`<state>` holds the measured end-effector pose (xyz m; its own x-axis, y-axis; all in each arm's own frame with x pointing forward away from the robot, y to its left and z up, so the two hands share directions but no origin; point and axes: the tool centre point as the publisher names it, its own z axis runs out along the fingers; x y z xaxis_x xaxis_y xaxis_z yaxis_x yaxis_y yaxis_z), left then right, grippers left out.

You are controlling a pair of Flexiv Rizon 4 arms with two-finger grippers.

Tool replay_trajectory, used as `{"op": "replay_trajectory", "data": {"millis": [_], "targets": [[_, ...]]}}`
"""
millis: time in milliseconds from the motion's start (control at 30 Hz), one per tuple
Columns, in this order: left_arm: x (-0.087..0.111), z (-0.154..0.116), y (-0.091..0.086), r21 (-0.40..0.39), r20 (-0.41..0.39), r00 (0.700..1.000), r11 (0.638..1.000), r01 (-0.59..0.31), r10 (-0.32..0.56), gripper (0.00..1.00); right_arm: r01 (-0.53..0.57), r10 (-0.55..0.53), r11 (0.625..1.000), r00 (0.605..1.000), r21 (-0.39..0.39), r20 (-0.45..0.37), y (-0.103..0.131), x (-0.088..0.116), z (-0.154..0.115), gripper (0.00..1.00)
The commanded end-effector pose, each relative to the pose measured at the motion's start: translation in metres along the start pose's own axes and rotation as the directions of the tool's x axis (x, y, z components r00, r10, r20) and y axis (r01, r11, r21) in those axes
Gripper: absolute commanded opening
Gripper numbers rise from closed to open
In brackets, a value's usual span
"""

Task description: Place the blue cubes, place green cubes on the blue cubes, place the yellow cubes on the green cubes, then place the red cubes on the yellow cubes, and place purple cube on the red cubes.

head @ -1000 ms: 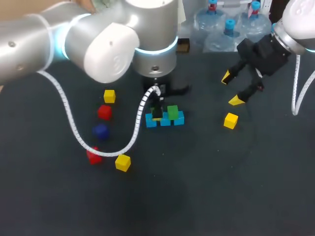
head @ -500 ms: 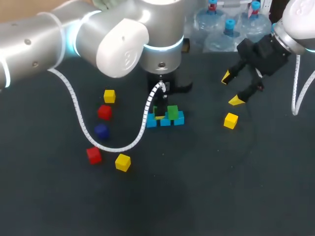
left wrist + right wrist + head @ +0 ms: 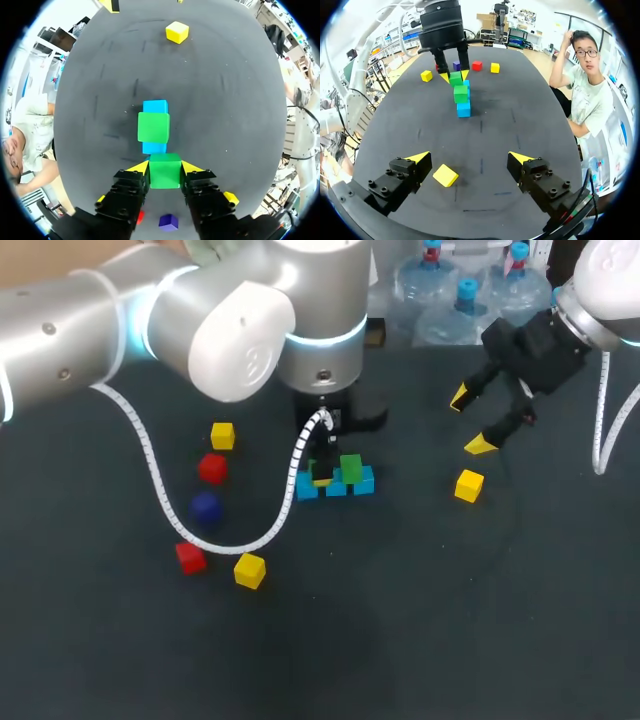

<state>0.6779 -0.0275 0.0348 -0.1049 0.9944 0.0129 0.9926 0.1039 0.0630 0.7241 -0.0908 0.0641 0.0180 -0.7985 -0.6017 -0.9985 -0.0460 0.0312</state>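
Note:
Three blue cubes (image 3: 336, 486) lie in a row at the table's middle. One green cube (image 3: 350, 467) sits on the row's right part. My left gripper (image 3: 321, 473) hangs over the row's left part, shut on a second green cube (image 3: 165, 171); whether that cube touches the blue cube (image 3: 154, 148) beneath it I cannot tell. In the left wrist view the placed green cube (image 3: 153, 127) is just ahead of the fingers. My right gripper (image 3: 471, 422) hovers open at the right, above a yellow cube (image 3: 468, 485). That yellow cube (image 3: 445, 175) lies below and between its fingers.
On the left lie two yellow cubes (image 3: 222, 435) (image 3: 249, 570), two red cubes (image 3: 211, 468) (image 3: 190, 557) and a purple cube (image 3: 205, 507). The left arm's white cable (image 3: 160, 490) loops down over that area.
The left arm has shifted slightly to the right above the blue row, keeping the green cube in its grip. The right arm has not moved.

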Motion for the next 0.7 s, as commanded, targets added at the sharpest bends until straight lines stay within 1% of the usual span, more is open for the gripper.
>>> {"op": "replay_trajectory", "data": {"millis": [33,333,700], "targets": [[0.001,0.002,-0.0002,0.001,0.005,1.0,1.0,-0.002,0.002,0.0,0.0,0.0,1.0,1.0,0.003,0.001,0.0012,0.0,-0.0002,1.0],[0.0012,0.0048,0.0,0.011,0.017,1.0,1.0,0.0,0.0,0.0,0.0,0.0,1.0,1.0,0.003,0.001,0.0012,0.0,-0.0002,1.0],[0.0015,0.0088,0.0053,0.017,0.031,1.0,1.0,0.0,-0.001,0.0,0.0,0.0,1.0,1.0,0.003,0.001,0.0012,0.0,-0.0002,1.0]]}}
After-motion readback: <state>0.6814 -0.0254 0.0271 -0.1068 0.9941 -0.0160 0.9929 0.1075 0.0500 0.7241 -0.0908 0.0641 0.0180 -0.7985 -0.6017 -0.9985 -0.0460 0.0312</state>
